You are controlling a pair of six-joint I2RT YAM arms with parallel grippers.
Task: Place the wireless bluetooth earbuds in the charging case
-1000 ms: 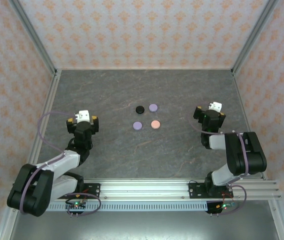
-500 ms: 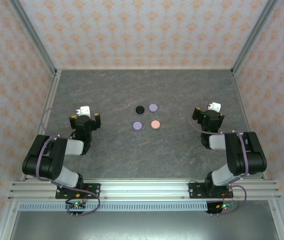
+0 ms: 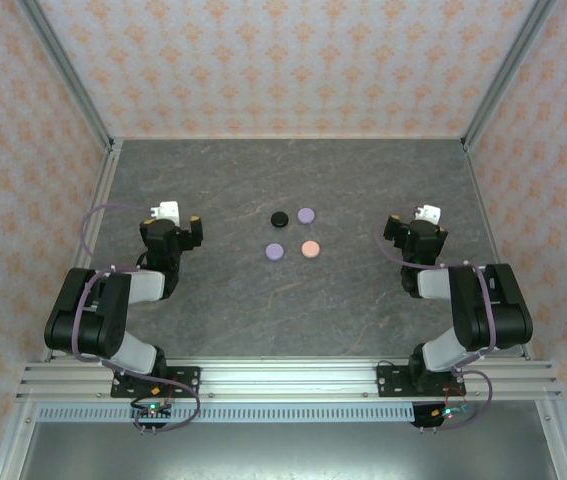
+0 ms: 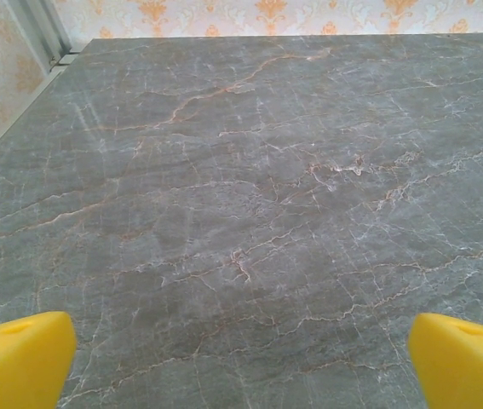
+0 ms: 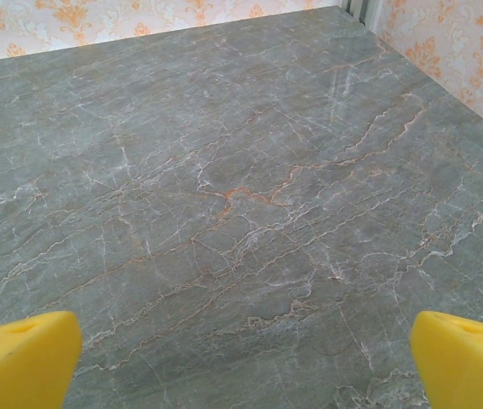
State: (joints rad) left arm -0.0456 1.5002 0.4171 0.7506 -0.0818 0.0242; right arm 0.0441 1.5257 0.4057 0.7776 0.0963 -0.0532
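Observation:
Several round coin-like discs lie in the middle of the table: a black one (image 3: 280, 218), a lavender one (image 3: 306, 215), another lavender one (image 3: 275, 252) and a pink one (image 3: 310, 249). From here I cannot tell whether any is the charging case. The earbuds are out of view. My left gripper (image 3: 170, 220) rests low at the table's left, well left of the discs, open with bare marble between its yellow fingertips (image 4: 20, 358). My right gripper (image 3: 418, 225) sits at the right, equally far from the discs, open over bare marble (image 5: 245, 362).
The grey marbled tabletop (image 3: 283, 170) is fenced by patterned walls and metal corner posts (image 3: 68, 75). An aluminium rail (image 3: 293, 380) with both arm bases runs along the near edge. The left wrist view looks toward the back left corner (image 4: 54, 51).
The left arm has folded back over its base, and its gripper has shifted slightly toward the far side. The right arm and the discs have not moved.

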